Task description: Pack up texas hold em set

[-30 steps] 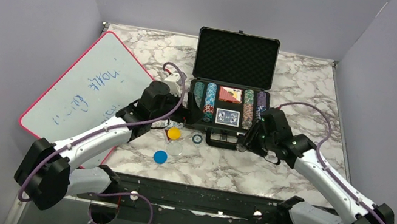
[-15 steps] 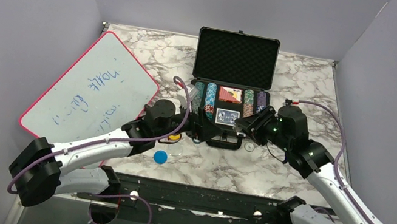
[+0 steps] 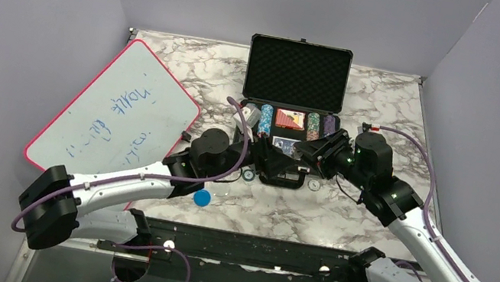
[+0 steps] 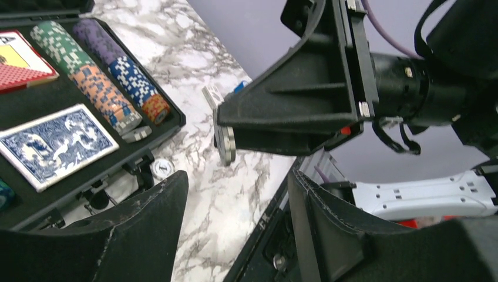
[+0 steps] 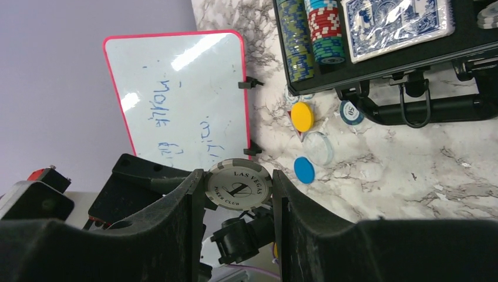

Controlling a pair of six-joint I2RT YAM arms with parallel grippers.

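At the far left lies the red-edged whiteboard (image 3: 116, 113), which is no part of my job. Near it, on the marble table (image 3: 393, 104), a small blue round button (image 3: 202, 197) lies loose. My left gripper (image 4: 235, 188) is released and empty, its fingers spread wide. Straight ahead of that gap, close but not touching, is the grey round poker chip (image 4: 225, 147). It sits edge-on to the left wrist camera, its flat faces turned sideways. My right gripper (image 5: 236, 191) is clenched on that chip by its rim, so the right arm has it and the left is merely near. Just beyond both lies the open black hard briefcase (image 3: 296, 72), its chip rows (image 4: 97, 82) running front to back. From above, the two claws cover the case's front edge and hide the chip. I cannot tell which row has room.
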